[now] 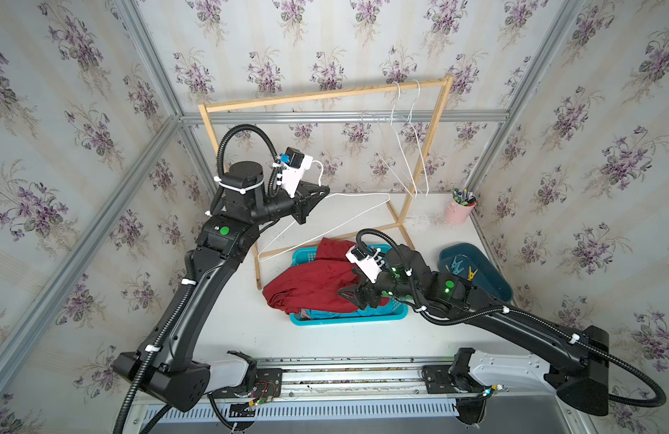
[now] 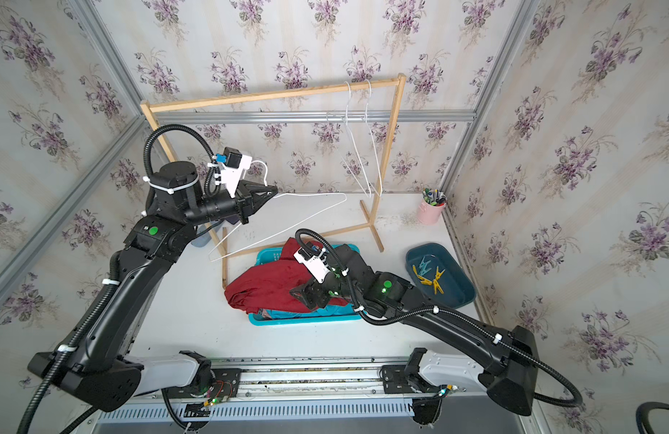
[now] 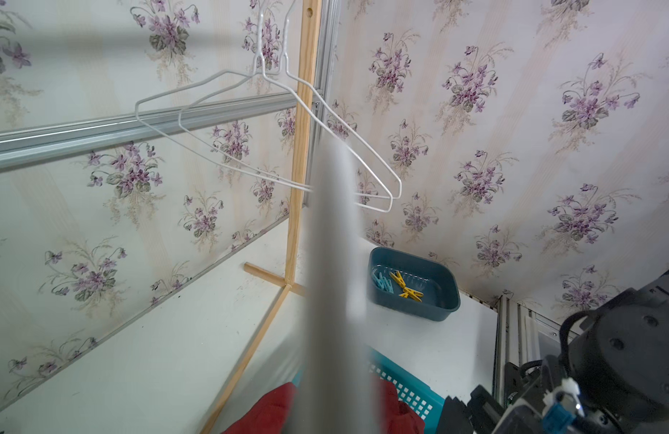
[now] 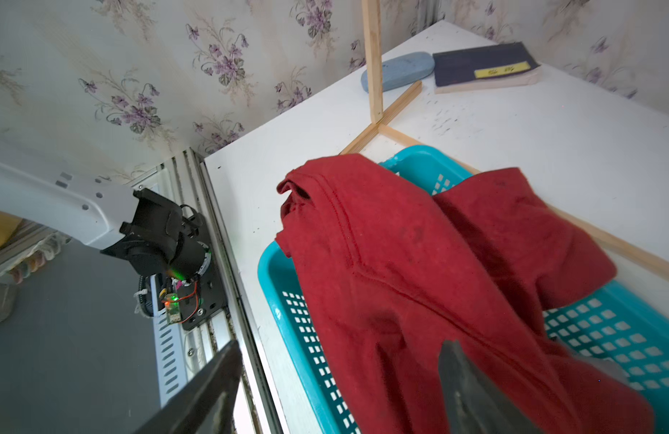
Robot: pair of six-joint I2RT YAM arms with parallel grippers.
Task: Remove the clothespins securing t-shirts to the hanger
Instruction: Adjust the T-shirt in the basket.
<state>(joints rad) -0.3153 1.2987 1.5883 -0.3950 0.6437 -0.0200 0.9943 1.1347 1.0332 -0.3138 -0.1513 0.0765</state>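
Note:
My left gripper (image 1: 327, 189) (image 2: 276, 191) is raised at the left and shut on a bare white wire hanger (image 1: 363, 194) (image 2: 317, 194), which slants down toward the table. A dark red t-shirt (image 1: 310, 282) (image 2: 269, 282) (image 4: 400, 263) lies heaped over a teal basket (image 1: 363, 319) (image 4: 287, 300), with turquoise cloth (image 1: 325, 313) showing under it. Just above the red shirt hangs my right gripper (image 1: 349, 297) (image 4: 342, 345), open and holding nothing. Yellow and light blue clothespins (image 1: 458, 266) (image 2: 430, 278) (image 3: 396, 285) lie in a dark teal bin (image 1: 490, 278) (image 3: 438, 300).
A wooden rack (image 1: 325, 94) stands at the back with two bare wire hangers (image 1: 411, 150) (image 3: 269, 150) on its right end. A pink cup of pens (image 1: 458, 210) sits in the back right corner. Behind the rack's left foot lie a blue case (image 4: 398, 71) and a dark book (image 4: 483, 64).

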